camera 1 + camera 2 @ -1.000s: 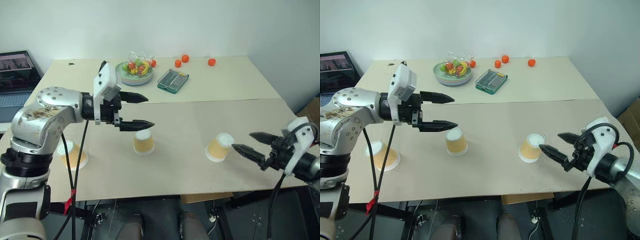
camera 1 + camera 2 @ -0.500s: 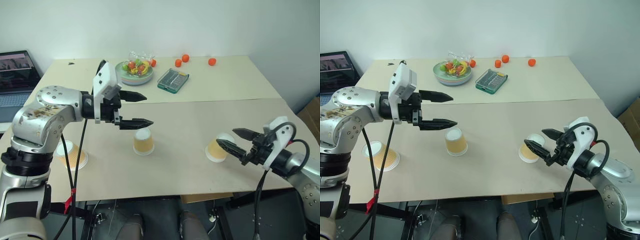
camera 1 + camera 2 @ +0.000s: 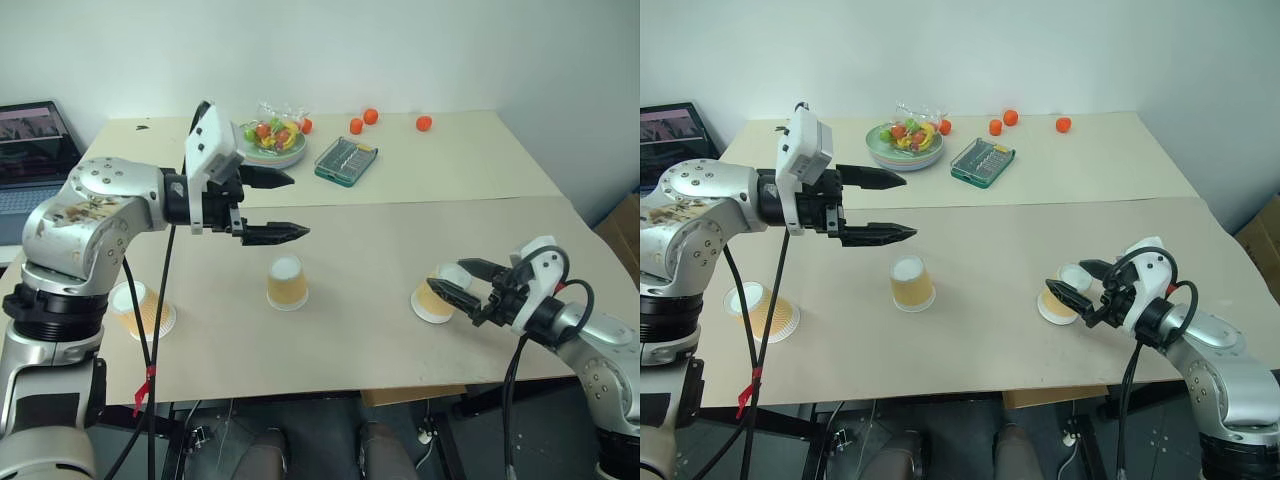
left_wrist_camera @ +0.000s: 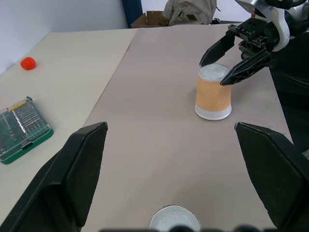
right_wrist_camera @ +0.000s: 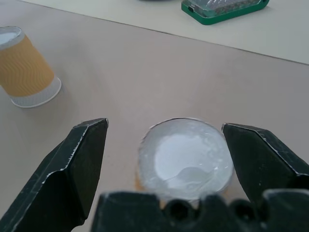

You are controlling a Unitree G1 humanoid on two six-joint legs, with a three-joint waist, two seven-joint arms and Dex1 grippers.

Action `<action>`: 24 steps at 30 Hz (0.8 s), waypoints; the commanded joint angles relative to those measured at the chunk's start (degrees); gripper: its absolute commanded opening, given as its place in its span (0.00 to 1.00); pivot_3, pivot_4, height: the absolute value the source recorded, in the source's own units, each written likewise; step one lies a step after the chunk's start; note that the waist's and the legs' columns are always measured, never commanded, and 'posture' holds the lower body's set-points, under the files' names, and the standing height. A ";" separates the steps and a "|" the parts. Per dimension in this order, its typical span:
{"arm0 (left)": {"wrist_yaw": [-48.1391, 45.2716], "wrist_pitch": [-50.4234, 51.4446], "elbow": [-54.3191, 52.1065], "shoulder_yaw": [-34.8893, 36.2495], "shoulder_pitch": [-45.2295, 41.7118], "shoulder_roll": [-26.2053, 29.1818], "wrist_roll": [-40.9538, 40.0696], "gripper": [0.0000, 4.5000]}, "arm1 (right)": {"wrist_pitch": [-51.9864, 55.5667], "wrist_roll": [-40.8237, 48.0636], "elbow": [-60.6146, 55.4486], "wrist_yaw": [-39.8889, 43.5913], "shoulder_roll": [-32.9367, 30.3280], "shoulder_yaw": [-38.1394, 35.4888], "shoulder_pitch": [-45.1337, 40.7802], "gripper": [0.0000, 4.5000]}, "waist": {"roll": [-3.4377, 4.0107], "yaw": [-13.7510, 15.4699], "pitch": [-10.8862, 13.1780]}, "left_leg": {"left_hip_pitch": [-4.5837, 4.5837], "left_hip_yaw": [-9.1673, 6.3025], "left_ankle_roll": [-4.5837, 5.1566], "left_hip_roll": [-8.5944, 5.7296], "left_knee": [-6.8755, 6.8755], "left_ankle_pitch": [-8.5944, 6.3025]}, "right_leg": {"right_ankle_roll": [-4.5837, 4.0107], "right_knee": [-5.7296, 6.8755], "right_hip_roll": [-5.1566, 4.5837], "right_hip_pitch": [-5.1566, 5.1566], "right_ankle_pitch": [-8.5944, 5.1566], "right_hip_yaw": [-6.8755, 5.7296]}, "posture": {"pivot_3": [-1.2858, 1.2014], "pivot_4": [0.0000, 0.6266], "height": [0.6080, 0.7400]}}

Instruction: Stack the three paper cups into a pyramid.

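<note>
Three paper cups stand upside down on the brown table mat. The middle cup (image 3: 287,283) stands alone. My left gripper (image 3: 300,205) hovers open above and behind it, pointing to the right and holding nothing. The right cup (image 3: 434,298) sits between the spread fingers of my open right gripper (image 3: 445,277). In the right wrist view this cup (image 5: 183,159) has a clear gap only on its left side, to the left finger. The left cup (image 3: 140,308) stands near the mat's left edge, partly behind my left arm's cable.
At the back of the table are a plate of fruit (image 3: 268,140), a green case (image 3: 346,160) and small orange fruits (image 3: 371,117). A laptop (image 3: 30,150) sits far left. The table's front edge runs close below the cups.
My right gripper has moved in from the right and now straddles the right cup, still open. My left gripper has stayed about where it was. No cup has moved.
</note>
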 commanded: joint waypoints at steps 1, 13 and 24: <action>0.62 0.10 -0.37 0.77 -1.11 -0.14 0.36 1.00 | -1.45 0.83 -0.50 0.74 -1.57 -1.15 -1.56 0.99 | 0.00 0.00 0.00 | 0.00 0.00 0.00 0.00 0.00 0.00 | -0.01 0.00 0.00 0.00 0.00 0.00 | 0.52 0.24 1.00; 1.44 0.23 -0.34 0.75 -1.47 -1.05 1.23 1.00 | -2.72 0.27 -0.67 0.14 -0.17 0.26 1.20 0.99 | 0.00 0.05 0.00 | 0.00 0.00 0.00 0.00 0.00 0.00 | -0.01 0.00 0.00 0.01 0.01 0.00 | 0.52 0.24 1.00; 1.65 -0.02 0.08 0.54 -2.01 -1.63 1.49 1.00 | -5.74 -1.80 1.86 -0.40 0.85 2.15 2.11 0.87 | 0.00 0.04 0.00 | 0.00 0.00 0.00 0.00 0.01 0.00 | 0.00 0.01 0.00 0.01 0.00 0.00 | 0.52 0.24 1.00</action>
